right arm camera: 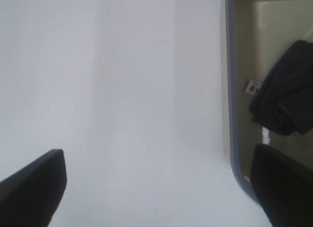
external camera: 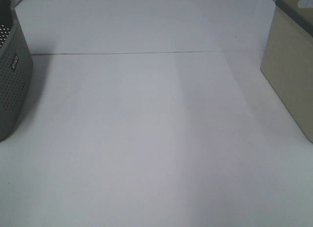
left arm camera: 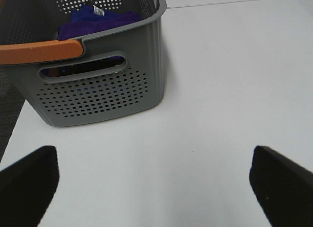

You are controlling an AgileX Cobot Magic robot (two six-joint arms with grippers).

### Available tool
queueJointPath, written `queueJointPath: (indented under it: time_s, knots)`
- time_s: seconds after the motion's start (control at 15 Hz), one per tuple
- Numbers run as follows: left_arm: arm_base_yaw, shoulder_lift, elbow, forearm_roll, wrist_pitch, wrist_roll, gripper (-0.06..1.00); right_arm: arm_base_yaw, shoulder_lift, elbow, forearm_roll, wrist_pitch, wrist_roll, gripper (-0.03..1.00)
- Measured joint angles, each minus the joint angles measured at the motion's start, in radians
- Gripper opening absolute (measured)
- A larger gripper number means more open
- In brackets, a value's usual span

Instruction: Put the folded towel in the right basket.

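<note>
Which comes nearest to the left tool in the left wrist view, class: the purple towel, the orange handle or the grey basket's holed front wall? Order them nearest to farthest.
1. Holed front wall of the grey basket, facing the left tool.
2. Orange handle, along the rim above that wall.
3. Purple towel, inside the basket, behind the handle.

In the high view the grey perforated basket (external camera: 12, 70) is cut by the frame's left edge and the beige basket (external camera: 291, 75) by the right edge; only a sliver of each interior shows, and no arm appears. At the left wrist, the purple towel (left arm camera: 95, 20) lies mostly behind the basket wall and an orange handle (left arm camera: 41, 51). At the right wrist, a dark blurred cloth (right arm camera: 286, 90) runs off frame. Only the jaws' tips show.
</note>
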State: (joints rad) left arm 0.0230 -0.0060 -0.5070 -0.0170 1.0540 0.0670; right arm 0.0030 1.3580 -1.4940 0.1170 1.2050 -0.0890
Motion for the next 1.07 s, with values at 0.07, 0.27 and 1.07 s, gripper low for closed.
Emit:
queueJointPath:
  time_s: [0.07, 0.27, 1.07]
  knots:
    - [0.000, 0.000, 0.000, 0.000, 0.000, 0.000, 0.99, 0.000, -0.119, 0.128, 0.008, -0.027, -0.011, 0.98]
    - [0.000, 0.000, 0.000, 0.000, 0.000, 0.000, 0.99, 0.000, -0.391, 0.415, 0.036, -0.060, -0.047, 0.98]
    - [0.000, 0.000, 0.000, 0.000, 0.000, 0.000, 0.99, 0.000, -1.329, 1.031, 0.058, -0.076, -0.110, 0.98]
